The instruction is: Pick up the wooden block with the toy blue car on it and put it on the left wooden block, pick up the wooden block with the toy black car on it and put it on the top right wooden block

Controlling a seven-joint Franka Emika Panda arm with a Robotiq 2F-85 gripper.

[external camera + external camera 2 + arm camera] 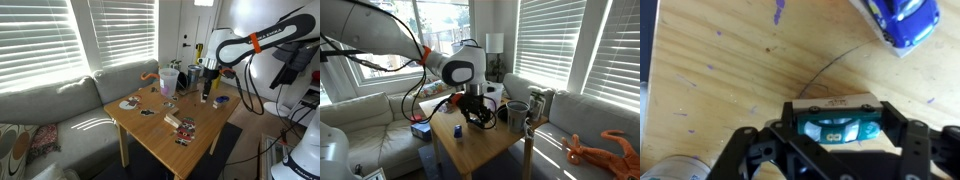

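Observation:
In the wrist view my gripper (837,122) is shut on a small wooden block (835,103) that carries a teal toy car (837,128). The black fingers (892,120) press on both of its ends, close over the wooden table (720,70). The toy blue car (904,18) lies on a pale block at the top right of that view, apart from my grip. It also shows as a tiny blue spot (457,131) on the table in an exterior view. In both exterior views the gripper (207,94) (473,112) hangs low over the table. I cannot make out the black car.
Cups (168,78) (517,112) stand at the table's far side near the window. Small dark flat items (184,126) lie spread over the tabletop. A grey sofa (50,110) runs along the table, with an orange toy (605,150) on it.

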